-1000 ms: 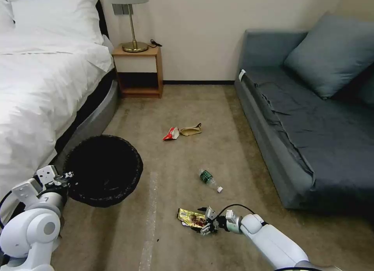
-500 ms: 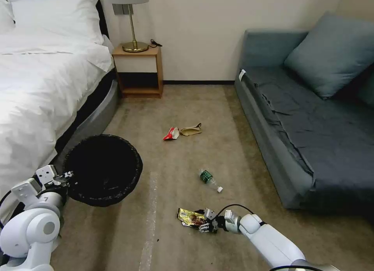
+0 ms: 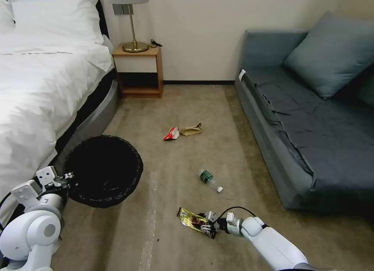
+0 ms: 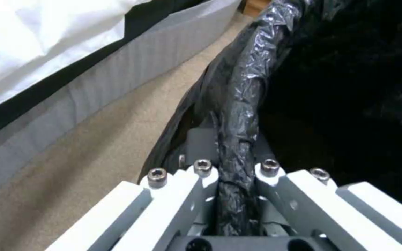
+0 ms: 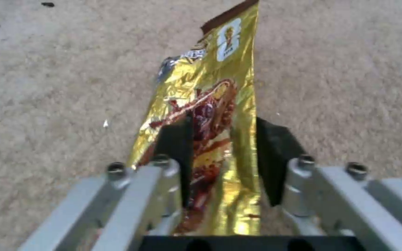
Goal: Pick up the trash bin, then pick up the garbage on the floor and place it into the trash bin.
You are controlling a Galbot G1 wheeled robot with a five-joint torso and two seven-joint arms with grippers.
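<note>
Left end effector clamped on the bagged rim of the trash bin, holding it beside the bed, mouth up to receive litter. Right end effector, low over the floor, pinches the yellow-brown snack wrapper; closure looks partial.

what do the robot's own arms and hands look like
Both arms are glossy white with rounded, bulbous joints. The left hand has white, blocky angular housings; the right hand has a black cable looping over its wrist. Up close, each hand has pale grey slatted finger linkages fastened with silver hex-socket screws on a black base; the right hand's fingertips carry black pads.
</note>
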